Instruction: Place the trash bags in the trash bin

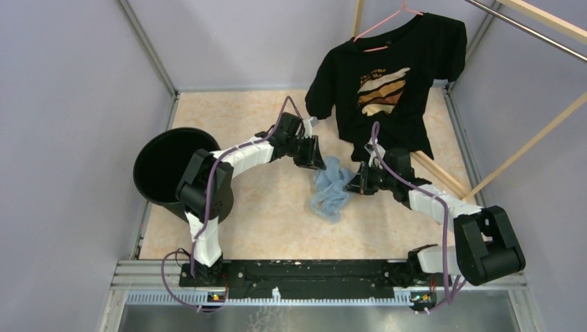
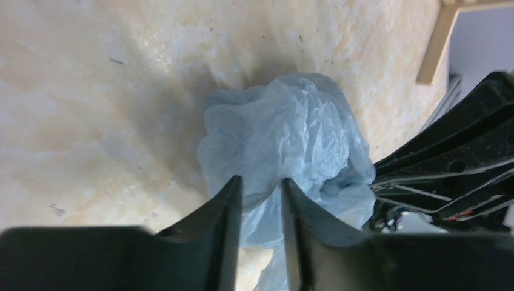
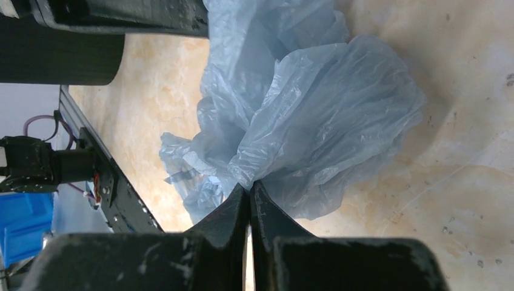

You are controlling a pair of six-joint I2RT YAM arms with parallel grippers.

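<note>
We are at the pick-up step: the trash bag [image 1: 332, 188] sits crumpled on the surface [image 1: 277, 228] at the centre of the top view, between our two arms and not yet lifted clear. Our left claw [image 1: 313, 159] comes at it from the upper left. In the left wrist view its fingers [image 2: 233, 206] are still a little apart and closing on the pale-blue film, not yet pinching it. Our right claw [image 3: 250, 191] is pressed together, with a thin edge of the film caught at its tips.

The trash bin [image 1: 149, 155] stands at the left of the top view, well apart from the bag, with its mouth open. A black T-shirt [image 1: 387, 76] hangs at the upper right and plays no part.

We judge that the next move calls for raising the bag off the surface and carrying it left over the bin's rim. The loose film is likely to trail, so it needs height before we let go.
</note>
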